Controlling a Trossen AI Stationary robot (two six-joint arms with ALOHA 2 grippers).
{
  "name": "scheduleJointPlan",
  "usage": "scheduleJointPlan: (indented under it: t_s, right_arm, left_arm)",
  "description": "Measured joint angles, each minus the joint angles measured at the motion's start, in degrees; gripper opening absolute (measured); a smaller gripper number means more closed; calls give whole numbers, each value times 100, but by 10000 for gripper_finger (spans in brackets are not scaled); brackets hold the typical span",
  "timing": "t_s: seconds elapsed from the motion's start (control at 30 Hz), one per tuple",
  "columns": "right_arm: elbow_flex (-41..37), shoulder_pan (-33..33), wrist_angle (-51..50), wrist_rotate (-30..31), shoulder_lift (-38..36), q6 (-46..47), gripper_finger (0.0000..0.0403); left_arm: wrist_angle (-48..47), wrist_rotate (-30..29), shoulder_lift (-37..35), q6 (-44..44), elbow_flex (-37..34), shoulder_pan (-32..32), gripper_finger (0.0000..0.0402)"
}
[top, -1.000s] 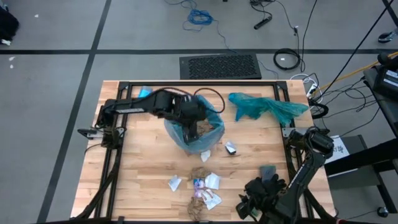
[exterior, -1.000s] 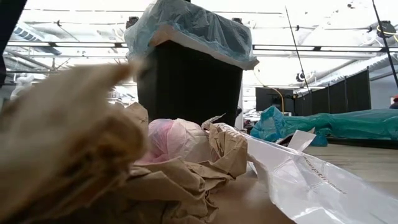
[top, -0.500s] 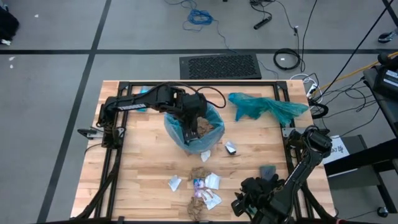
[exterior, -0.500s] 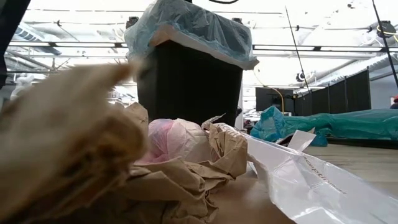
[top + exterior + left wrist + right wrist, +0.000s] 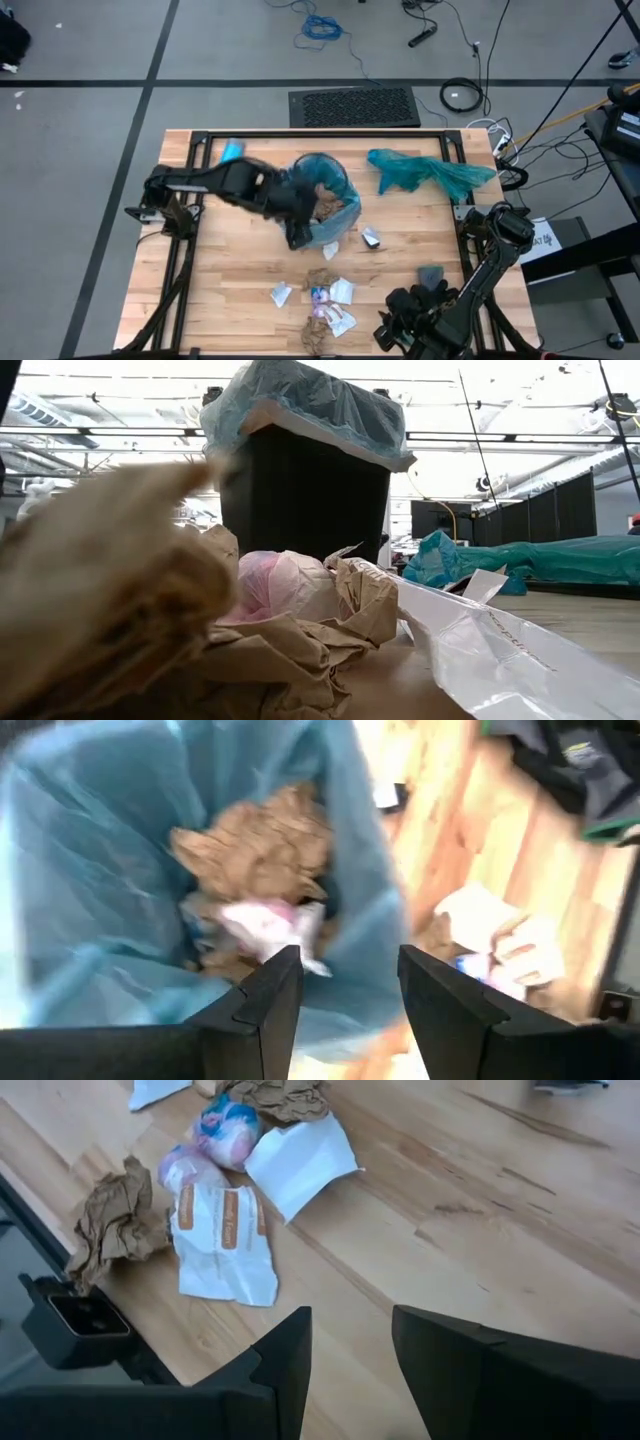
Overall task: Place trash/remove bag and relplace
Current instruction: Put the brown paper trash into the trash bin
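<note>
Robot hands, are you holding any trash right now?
No. The left hand is open and empty above the bag; the right hand is open and empty over the table.

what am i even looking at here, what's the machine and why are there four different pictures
It is a robot with two dark arms at a wooden table, each ending in a two-finger gripper. One picture looks straight down, one looks level across the table-top, and one comes from each arm's wrist.

The left gripper is open and empty over a black bin lined with a pale blue bag; brown paper and wrappers already lie inside.

The right gripper hangs open and empty above the table's near edge, close to more trash: wrappers and crumpled paper.

A darker teal bag lies at the far right of the table.
</note>
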Motion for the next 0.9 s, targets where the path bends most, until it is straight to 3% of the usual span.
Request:
scheduleJointPlan:
  t_s: [0.43, 0.73, 0.9]
  right_arm:
    - [0, 48, -744, -12, 0, 5, 132]
    - [0, 13, -774, 7, 0, -306, 132]
    - [0, 13, -767, 9, 0, -314, 132]
  left_arm:
    - [-9, -638, 188, -2183, 0, -1493, 169]
    - [13, -882, 493, -3329, -381, -1999, 169]
    - [393, -903, 695, -3489, -693, -2165, 169]
